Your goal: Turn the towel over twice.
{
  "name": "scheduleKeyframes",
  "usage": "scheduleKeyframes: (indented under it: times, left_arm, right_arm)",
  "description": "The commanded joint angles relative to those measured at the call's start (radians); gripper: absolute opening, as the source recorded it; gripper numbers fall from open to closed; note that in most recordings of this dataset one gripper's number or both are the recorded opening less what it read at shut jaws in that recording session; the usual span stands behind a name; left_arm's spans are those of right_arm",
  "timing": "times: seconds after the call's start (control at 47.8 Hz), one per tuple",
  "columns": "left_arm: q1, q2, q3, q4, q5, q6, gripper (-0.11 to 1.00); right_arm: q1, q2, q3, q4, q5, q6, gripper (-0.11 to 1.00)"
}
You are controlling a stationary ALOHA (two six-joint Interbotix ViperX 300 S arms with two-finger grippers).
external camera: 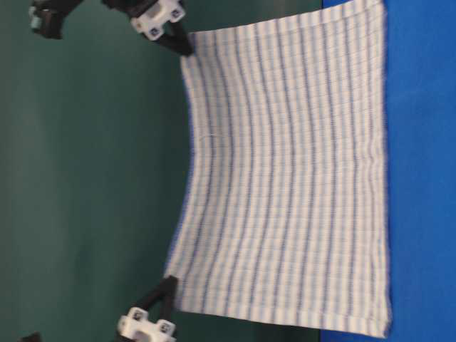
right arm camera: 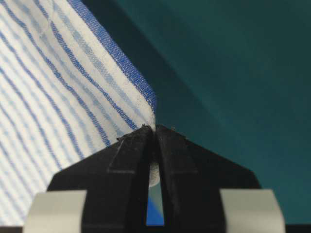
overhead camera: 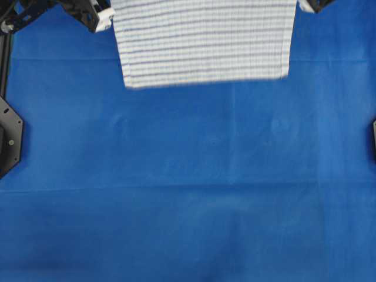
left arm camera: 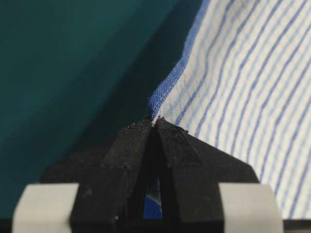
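The towel (overhead camera: 202, 41), white with thin blue stripes, hangs as a flat sheet at the far side of the table, held by its two upper corners. My left gripper (overhead camera: 108, 20) is shut on the left upper corner. In the left wrist view the fingertips (left arm camera: 154, 121) pinch the blue-hemmed corner of the towel (left arm camera: 243, 97). My right gripper (overhead camera: 305, 6) is shut on the right upper corner, and in the right wrist view it (right arm camera: 154, 127) pinches the towel (right arm camera: 58, 97). At table level the towel (external camera: 285, 178) sags slightly between the corners. Its lower edge reaches down to the blue cloth.
A plain blue cloth (overhead camera: 188, 194) covers the table. Black arm mounts sit at the left edge (overhead camera: 9, 138) and right edge (overhead camera: 373, 141). A dark green backdrop (external camera: 85, 178) stands behind the towel.
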Motion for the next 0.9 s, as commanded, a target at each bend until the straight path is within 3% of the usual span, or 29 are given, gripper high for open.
scheduleKeyframes:
  times: [0.0,0.188,0.419,0.879]
  left_arm:
    - [0.011,-0.029,-0.046,0.0,-0.018,0.002,0.02]
    - [0.014,-0.072,-0.083,-0.002,-0.015,0.002,0.02]
    - [0.006,-0.101,-0.06,-0.002,-0.002,-0.002,0.02]
    - [-0.083,-0.166,0.015,-0.002,0.003,-0.005,0.02]
  right_arm:
    - [-0.003,-0.026,-0.046,-0.012,0.008,0.003,0.07]
    - [-0.003,-0.041,-0.069,-0.018,0.009,0.005,0.06]
    - [0.009,-0.092,-0.051,-0.018,0.018,0.011,0.06]
    - [0.124,-0.213,-0.025,-0.012,0.175,0.021,0.06]
